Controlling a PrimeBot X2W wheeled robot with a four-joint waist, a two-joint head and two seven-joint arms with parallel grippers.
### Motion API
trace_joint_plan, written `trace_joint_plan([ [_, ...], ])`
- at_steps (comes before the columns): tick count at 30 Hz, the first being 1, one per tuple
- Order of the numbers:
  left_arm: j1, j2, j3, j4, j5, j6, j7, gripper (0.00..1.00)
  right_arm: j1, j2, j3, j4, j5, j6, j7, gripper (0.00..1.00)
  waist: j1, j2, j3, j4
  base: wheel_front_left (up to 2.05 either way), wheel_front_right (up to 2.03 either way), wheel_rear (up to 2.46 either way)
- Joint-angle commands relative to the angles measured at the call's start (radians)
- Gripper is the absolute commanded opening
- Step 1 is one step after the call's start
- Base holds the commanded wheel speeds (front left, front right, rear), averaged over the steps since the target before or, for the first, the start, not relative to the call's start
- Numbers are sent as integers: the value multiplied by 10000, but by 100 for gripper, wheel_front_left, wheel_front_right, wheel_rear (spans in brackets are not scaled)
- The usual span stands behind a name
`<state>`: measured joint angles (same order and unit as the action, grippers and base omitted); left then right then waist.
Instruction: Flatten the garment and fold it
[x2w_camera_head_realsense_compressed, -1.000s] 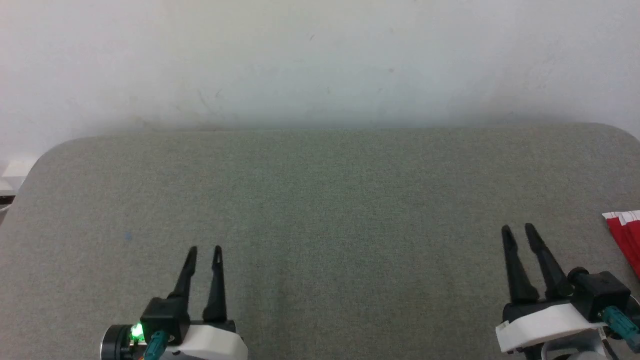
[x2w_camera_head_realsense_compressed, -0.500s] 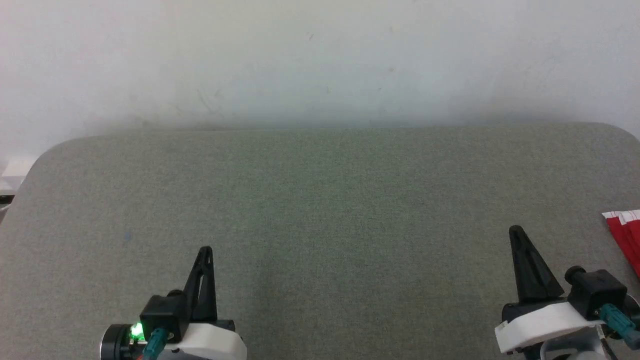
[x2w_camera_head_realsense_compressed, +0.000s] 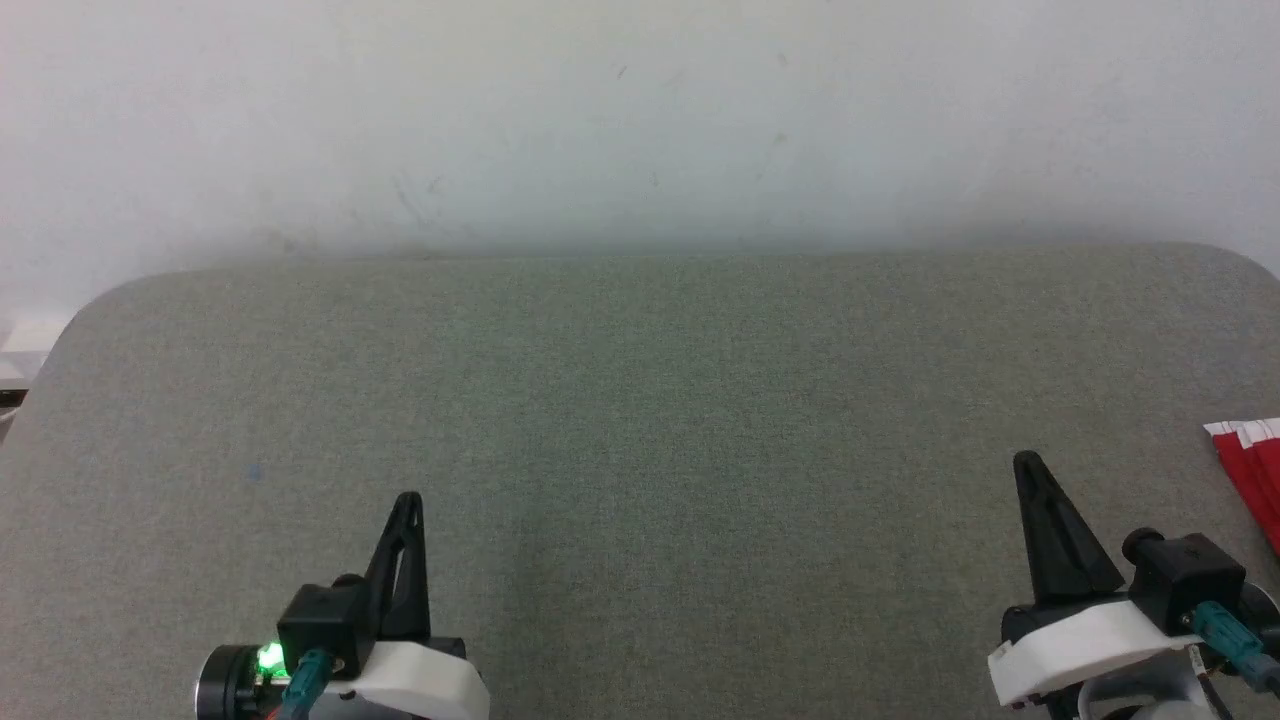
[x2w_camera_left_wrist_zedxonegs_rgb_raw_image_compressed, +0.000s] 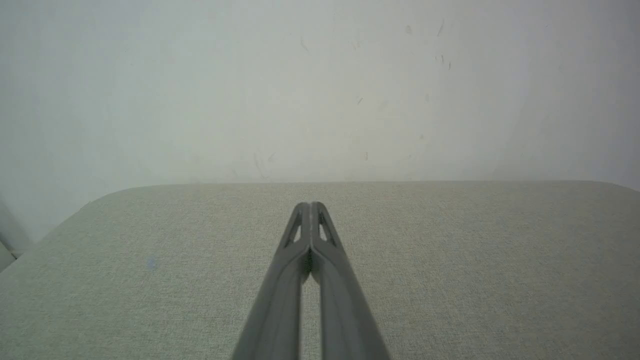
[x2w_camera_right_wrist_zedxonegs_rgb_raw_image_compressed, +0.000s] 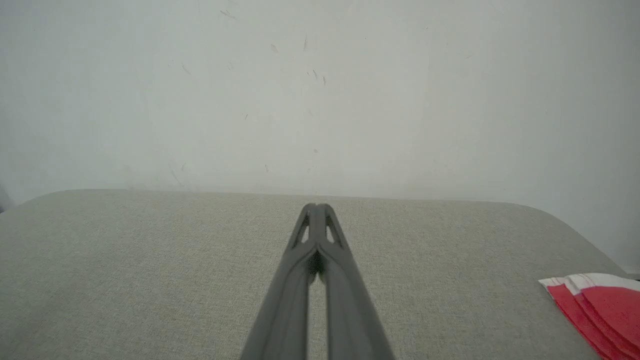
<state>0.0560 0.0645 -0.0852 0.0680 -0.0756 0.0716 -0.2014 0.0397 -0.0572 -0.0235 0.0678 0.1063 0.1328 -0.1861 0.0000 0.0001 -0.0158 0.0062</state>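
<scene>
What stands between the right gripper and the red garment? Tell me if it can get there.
Probably yes. Bare table lies between the right gripper and the garment just to its right. Its jaws are shut and would have to open first. The frame cuts off part of the garment.
</scene>
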Motion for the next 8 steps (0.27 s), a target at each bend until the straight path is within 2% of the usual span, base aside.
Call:
trace_joint_plan([
  [1,-118,-29,67,-66,89,-39,41,0,-87,16,27,-62,-63,-5,29,0,0,-1,1,0,0,0,0],
  [8,-150,-38,123,-110,137,-87,183,0,-110,20,42,-107,-135,-6,162,0,0,-1,13,-5,0,0,0],
])
